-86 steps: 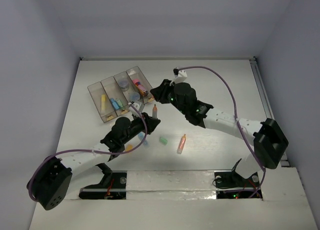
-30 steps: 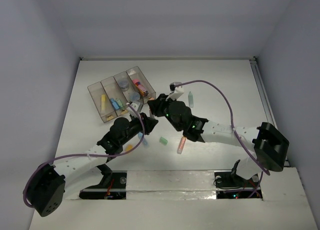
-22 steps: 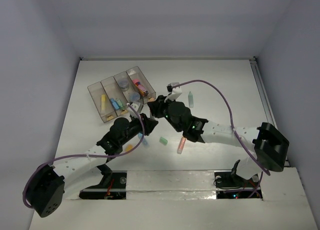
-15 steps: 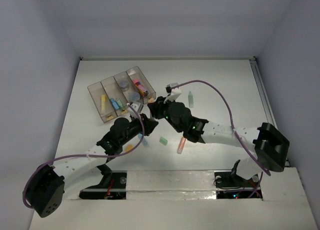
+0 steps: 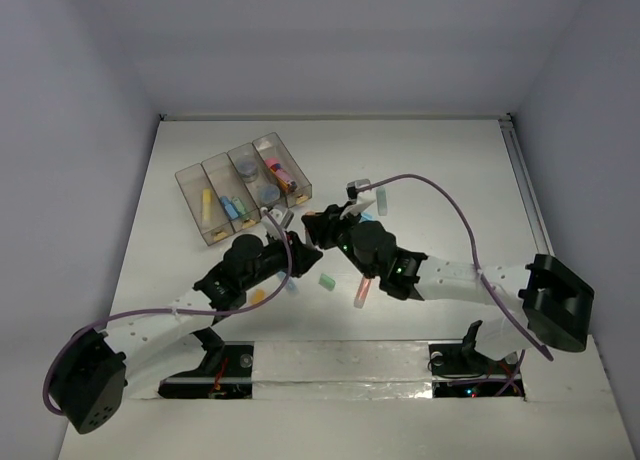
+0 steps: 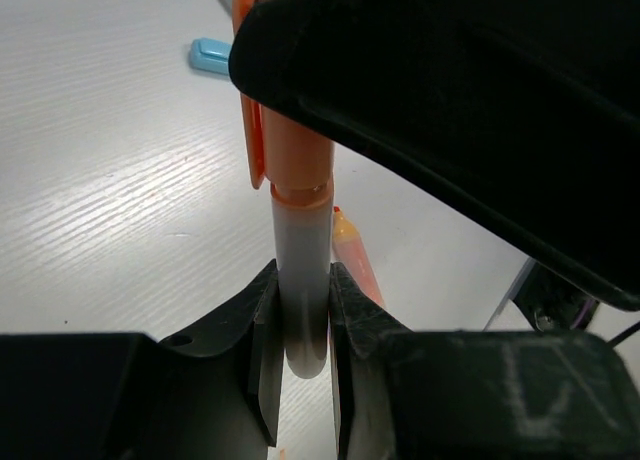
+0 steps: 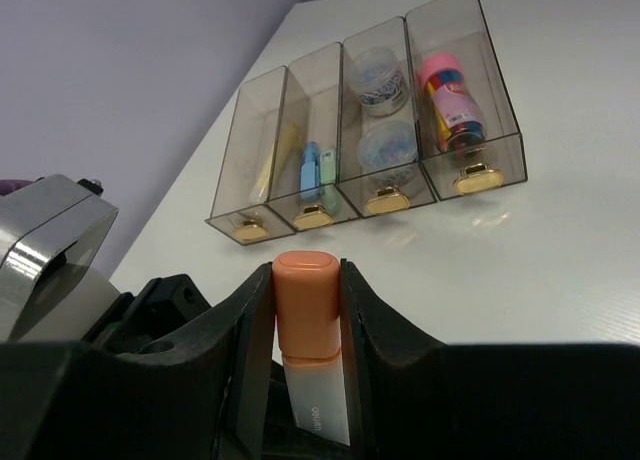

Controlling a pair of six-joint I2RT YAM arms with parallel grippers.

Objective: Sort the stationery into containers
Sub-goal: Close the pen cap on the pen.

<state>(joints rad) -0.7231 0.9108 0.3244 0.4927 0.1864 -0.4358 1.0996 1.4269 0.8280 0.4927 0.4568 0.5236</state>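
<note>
An orange-capped marker with a pale barrel [image 6: 298,230] is held by both grippers above the table. My left gripper [image 6: 298,285] is shut on its barrel end. My right gripper [image 7: 307,275] is shut on its orange cap [image 7: 307,300]. In the top view the left gripper [image 5: 292,243] and right gripper [image 5: 318,226] meet tip to tip and hide the marker. The smoky four-compartment tray [image 5: 188,180] lies at the back left. In the right wrist view the tray [image 7: 433,40] holds yellow, blue and green pieces, two round grey pots and a pink-lidded bottle.
Loose on the table near the grippers are an orange marker [image 5: 362,290], a green block [image 5: 326,279], a blue piece [image 5: 290,281], a yellow piece [image 5: 258,296] and a green marker [image 5: 381,197]. The left wrist view shows the orange marker [image 6: 355,265] and a blue piece [image 6: 210,55].
My right gripper has come from the tray toward the near side onto the marker held by my left gripper and now grips its cap. The left arm has shifted only slightly.
</note>
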